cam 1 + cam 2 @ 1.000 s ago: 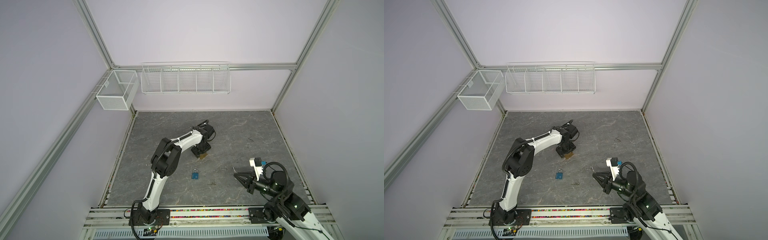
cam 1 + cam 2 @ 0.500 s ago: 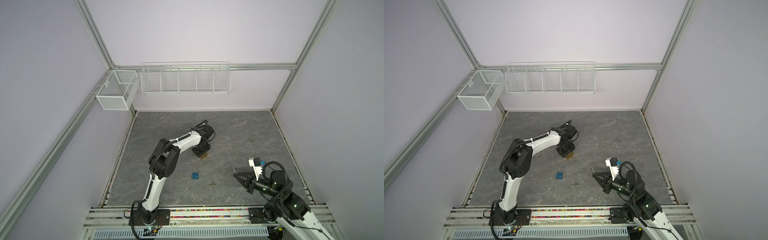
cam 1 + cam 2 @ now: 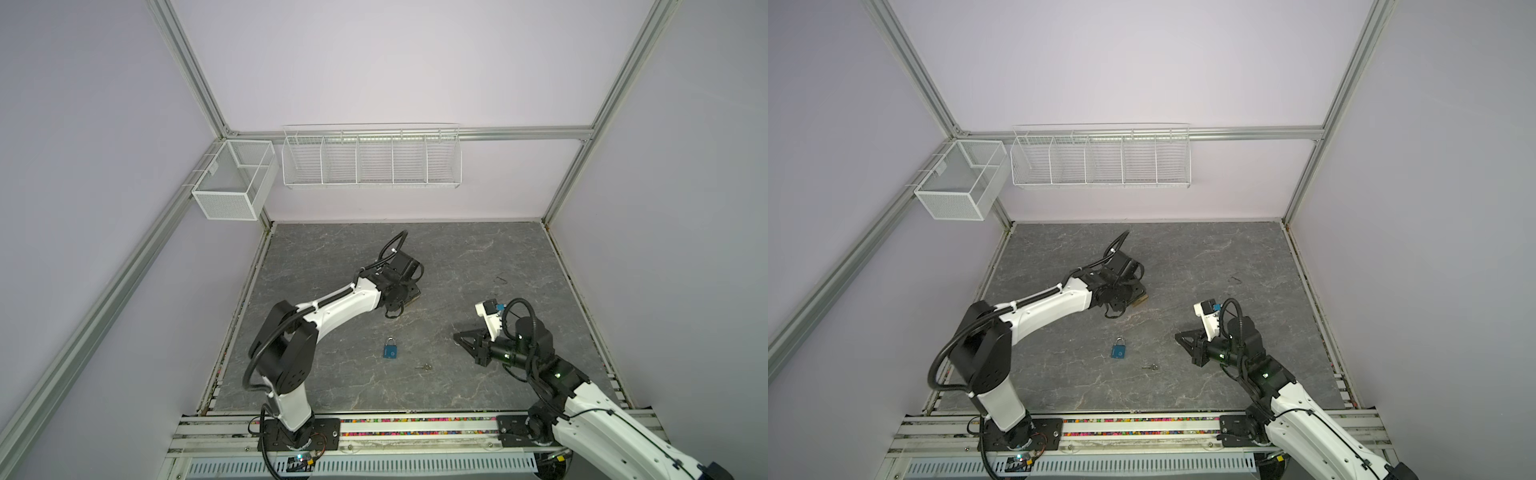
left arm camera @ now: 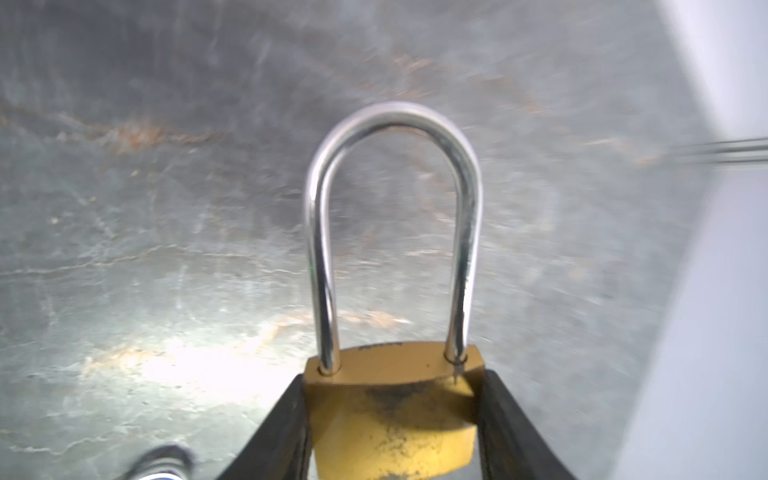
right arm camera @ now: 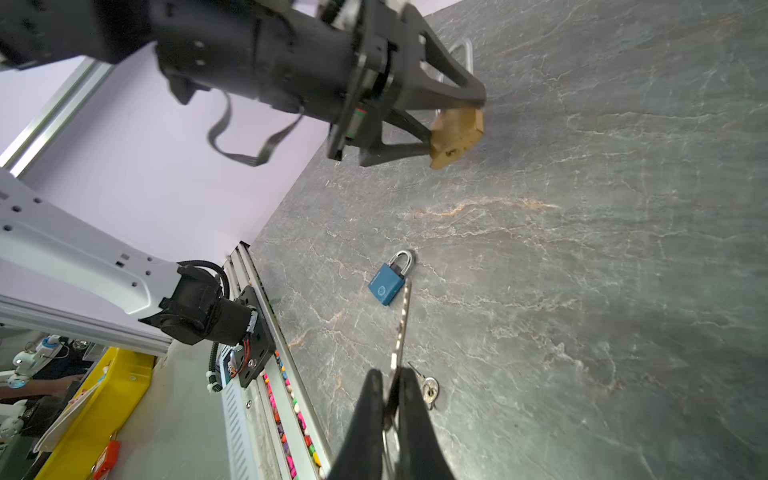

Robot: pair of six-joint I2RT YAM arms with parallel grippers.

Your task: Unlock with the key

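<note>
Grey, marble-veined counter (image 3: pixel 457 257) fills the floor of the booth, with pale lilac walls on three sides. On the back wall hangs a long white wire rack (image 3: pixel 371 160) with five compartments. At the left corner a white mesh basket (image 3: pixel 232 183) hangs from the frame rail. White-and-black left arm (image 3: pixel 332 309) reaches from the front rail to mid-counter, elbow bent. White-and-black right arm (image 3: pixel 590 409) sits low at the front right, wrist turned toward the middle. Left gripper (image 5: pixel 455 118): black fingers clamped on both sides of the body of a scuffed brass padlock with a tall silver shackle (image 4: pixel 390 415). The shackle is seated at both legs and points away from the gripper. The padlock is held clear above the counter. Right gripper (image 5: pixel 390 374): pinched tight on a thin silver key (image 5: pixel 402 320), blade sticking out past the fingertips toward the centre. The two grippers are well apart. Between them, nearer the front rail, a small blue padlock (image 3: pixel 390 352) lies flat on the counter with its short shackle toward the back wall; it shows in both top views. Near it, on the side of the right arm, a tiny loose key (image 3: pixel 424 366) lies on the counter, touching neither the padlock nor the gripper.
</note>
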